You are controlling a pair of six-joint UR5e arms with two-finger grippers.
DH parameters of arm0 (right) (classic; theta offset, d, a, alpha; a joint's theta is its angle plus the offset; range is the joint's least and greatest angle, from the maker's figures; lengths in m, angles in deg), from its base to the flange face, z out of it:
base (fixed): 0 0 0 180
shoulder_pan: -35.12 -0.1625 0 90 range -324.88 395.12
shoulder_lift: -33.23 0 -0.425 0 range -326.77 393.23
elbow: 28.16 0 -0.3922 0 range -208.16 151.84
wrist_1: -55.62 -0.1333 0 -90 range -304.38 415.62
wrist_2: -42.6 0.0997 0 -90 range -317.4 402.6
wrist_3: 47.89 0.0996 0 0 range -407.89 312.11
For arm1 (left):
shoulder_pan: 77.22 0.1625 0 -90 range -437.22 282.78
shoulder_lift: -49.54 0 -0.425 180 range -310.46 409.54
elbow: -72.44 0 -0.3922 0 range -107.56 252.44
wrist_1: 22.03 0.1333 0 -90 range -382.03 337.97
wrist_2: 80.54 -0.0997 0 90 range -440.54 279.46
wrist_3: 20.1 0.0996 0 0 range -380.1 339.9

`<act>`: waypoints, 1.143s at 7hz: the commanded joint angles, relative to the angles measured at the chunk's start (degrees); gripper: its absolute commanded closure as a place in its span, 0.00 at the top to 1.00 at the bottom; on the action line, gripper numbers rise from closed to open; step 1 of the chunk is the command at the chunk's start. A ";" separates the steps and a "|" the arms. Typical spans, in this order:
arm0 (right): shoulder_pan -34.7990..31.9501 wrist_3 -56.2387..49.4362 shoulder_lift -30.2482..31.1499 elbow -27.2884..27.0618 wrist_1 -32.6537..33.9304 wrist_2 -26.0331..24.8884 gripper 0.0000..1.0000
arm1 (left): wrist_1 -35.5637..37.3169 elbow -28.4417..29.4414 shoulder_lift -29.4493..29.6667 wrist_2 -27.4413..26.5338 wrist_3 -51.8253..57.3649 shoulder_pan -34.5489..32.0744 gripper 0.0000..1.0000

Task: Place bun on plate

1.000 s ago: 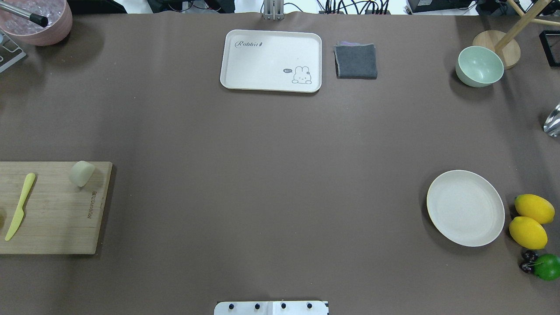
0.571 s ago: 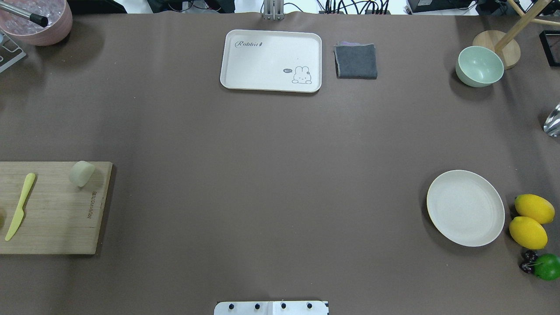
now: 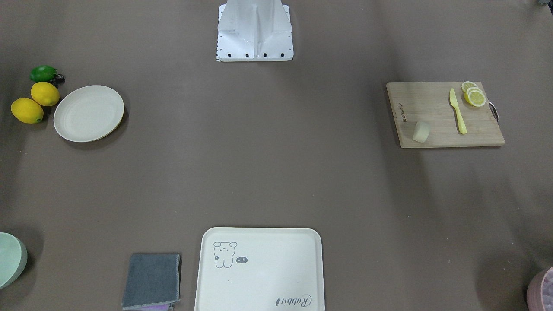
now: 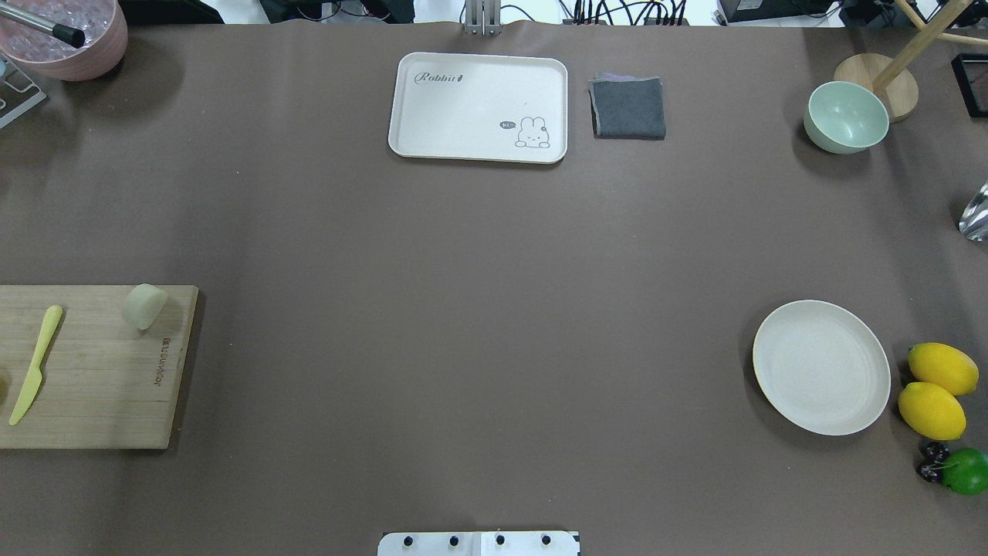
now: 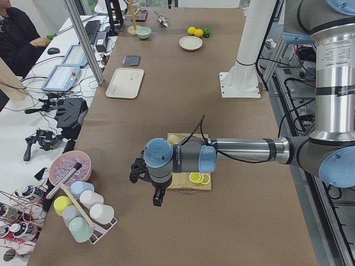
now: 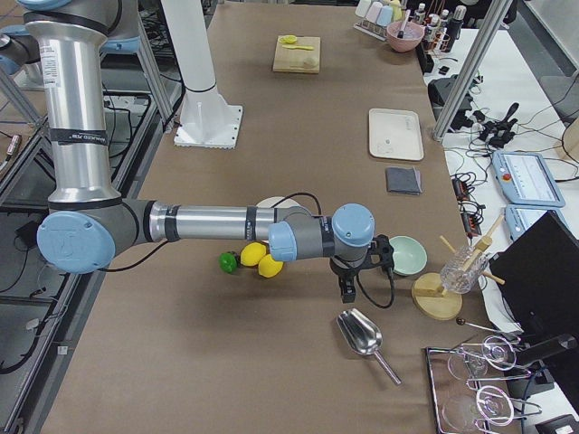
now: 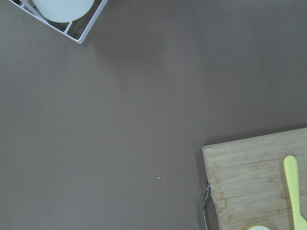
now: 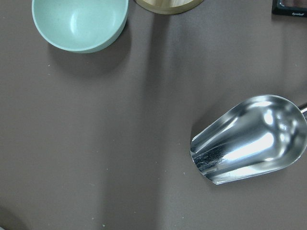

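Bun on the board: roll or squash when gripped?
Probably soft: the bun looks matte and rounded, so a hard pinch may dent it. It seems to lie on its curved side on the cutting board, so a nudge could roll it.

Finding: the left gripper [image 5: 157,198] and the right gripper [image 6: 346,291] appear in side views only, and the stance of their jaws cannot be determined. Overhead view: cutting board [image 4: 93,367] cut off by left edge, metal scoop [image 4: 974,212] by right edge. Front-facing view: green bowl [image 3: 11,259] cut off by left edge, pink bowl [image 3: 542,289] by bottom-right corner.
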 commanded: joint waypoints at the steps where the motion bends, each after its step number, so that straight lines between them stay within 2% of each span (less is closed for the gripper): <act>1: 0.19 0.07 0.41 -0.18 -0.06 0.09 1.00 | -0.08 -1.34 0.00 0.12 -0.01 -0.10 0.98; 5: 0.19 0.07 1.63 -2.20 -0.50 0.88 1.00 | -0.16 -1.62 -0.44 2.85 0.00 0.25 0.98; 7: 0.80 0.07 2.08 -2.64 -0.68 5.16 1.00 | -0.07 -2.58 -0.17 3.11 -0.10 0.33 0.98; 8: 2.11 0.16 2.16 -4.47 -0.68 5.18 1.00 | -0.16 -3.28 -0.61 6.59 -0.01 0.60 0.98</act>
